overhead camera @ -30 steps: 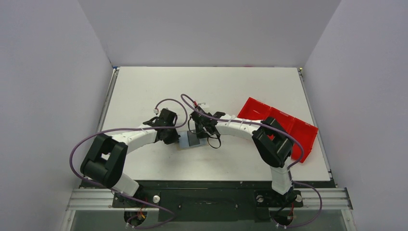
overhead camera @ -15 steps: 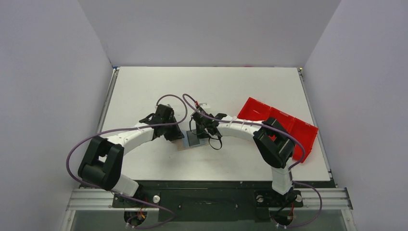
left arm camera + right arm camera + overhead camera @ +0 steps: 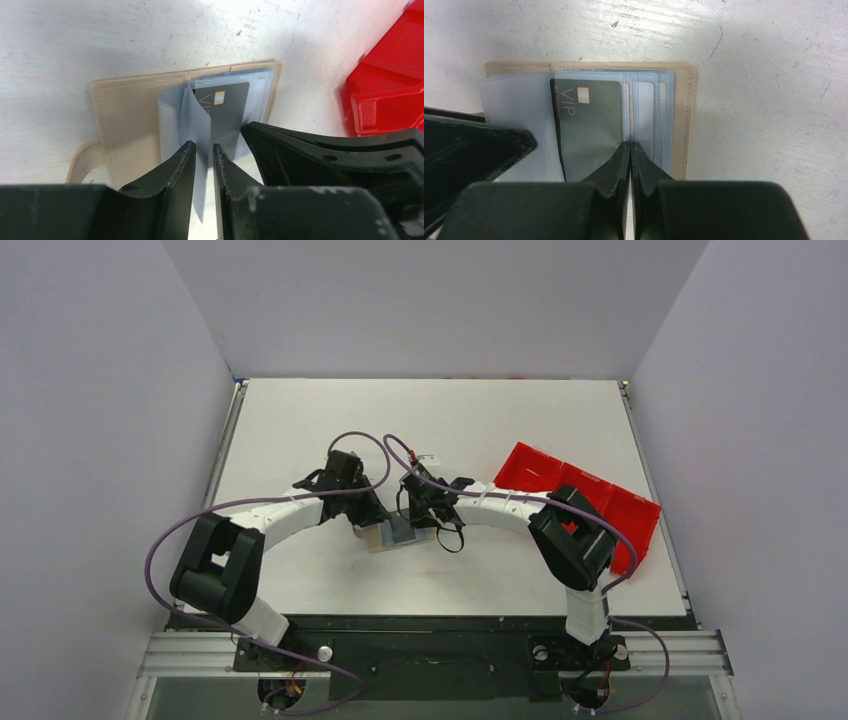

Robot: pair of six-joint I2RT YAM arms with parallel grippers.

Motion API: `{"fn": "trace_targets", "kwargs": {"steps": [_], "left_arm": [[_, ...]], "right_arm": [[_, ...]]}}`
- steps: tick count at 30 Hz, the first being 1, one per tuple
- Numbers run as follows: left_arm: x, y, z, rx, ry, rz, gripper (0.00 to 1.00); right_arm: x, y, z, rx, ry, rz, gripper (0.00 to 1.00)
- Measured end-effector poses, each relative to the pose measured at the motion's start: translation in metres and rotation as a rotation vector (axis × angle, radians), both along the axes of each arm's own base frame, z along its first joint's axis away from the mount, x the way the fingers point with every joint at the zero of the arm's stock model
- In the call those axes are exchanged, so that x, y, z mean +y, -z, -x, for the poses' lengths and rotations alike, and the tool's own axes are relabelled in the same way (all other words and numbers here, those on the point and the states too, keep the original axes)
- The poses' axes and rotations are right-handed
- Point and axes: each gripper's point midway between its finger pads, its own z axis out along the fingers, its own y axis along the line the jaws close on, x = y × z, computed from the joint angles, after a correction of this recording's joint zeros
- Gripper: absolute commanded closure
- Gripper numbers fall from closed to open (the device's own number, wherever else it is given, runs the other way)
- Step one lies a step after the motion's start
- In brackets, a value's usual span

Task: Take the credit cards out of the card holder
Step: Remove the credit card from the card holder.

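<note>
Your left pincer [image 3: 203, 147] stands slightly parted over the open card holder [image 3: 125, 107]. A clear plastic sleeve [image 3: 196, 117] rises on edge into the narrow gap between its jaws; you can see the leaf in that gap, but whether either finger presses on it cannot be told. Your right pincer [image 3: 630, 146] is closed, fingers together. In its own wrist view the tips are set down on the sleeves at the right edge of a dark credit card [image 3: 589, 122]. That card, marked VIP in gold with a small chip patch, lies flat inside its sleeve in the holder. Beside it in the right wrist view you have a stack of further pale blue sleeves, overlapping toward the holder's tan border; what they contain is not clear. The holder lies flat and spread open on the white table [image 3: 450, 420], near the middle and toward the near side. It sits directly between your two pincers, which come at it from opposite sides and nearly meet. A tan strap [image 3: 82, 160] curls from the holder's edge in the left wrist view. A red tray [image 3: 585, 495] sits on the table to the right, well apart from the holder and partly behind the right arm.
</note>
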Motion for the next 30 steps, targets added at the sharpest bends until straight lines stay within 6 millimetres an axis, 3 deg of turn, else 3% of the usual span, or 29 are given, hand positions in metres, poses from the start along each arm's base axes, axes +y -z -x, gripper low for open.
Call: {"fn": "trace_targets", "kwargs": {"steps": [3, 6, 8, 11, 14, 18, 24, 30], "left_arm": [[0.010, -0.014, -0.005, -0.029, -0.033, -0.050, 0.82], [0.019, -0.041, -0.011, -0.099, -0.059, -0.079, 0.82], [0.020, -0.059, -0.015, -0.145, -0.064, -0.070, 0.82], [0.014, -0.067, -0.019, -0.169, -0.055, -0.054, 0.82], [0.005, -0.056, -0.016, -0.133, -0.034, -0.044, 0.82], [-0.002, -0.026, -0.013, -0.065, -0.025, -0.030, 0.83], [0.002, 0.021, -0.003, 0.036, -0.043, -0.010, 0.83], [0.002, 0.025, -0.011, 0.029, -0.058, 0.061, 0.83]], "right_arm": [[0.000, 0.000, 0.000, 0.001, 0.002, -0.001, 1.00], [0.000, 0.000, 0.000, 0.001, 0.002, -0.002, 1.00], [0.000, 0.000, 0.000, 0.001, 0.002, -0.001, 1.00], [0.000, 0.000, 0.000, 0.000, 0.003, -0.004, 1.00], [0.000, 0.001, 0.000, -0.001, 0.005, -0.008, 1.00], [0.000, 0.001, 0.000, 0.004, 0.007, -0.023, 1.00], [0.000, 0.001, -0.001, 0.007, 0.009, -0.037, 1.00], [0.000, 0.001, -0.002, 0.009, 0.011, -0.046, 1.00]]}}
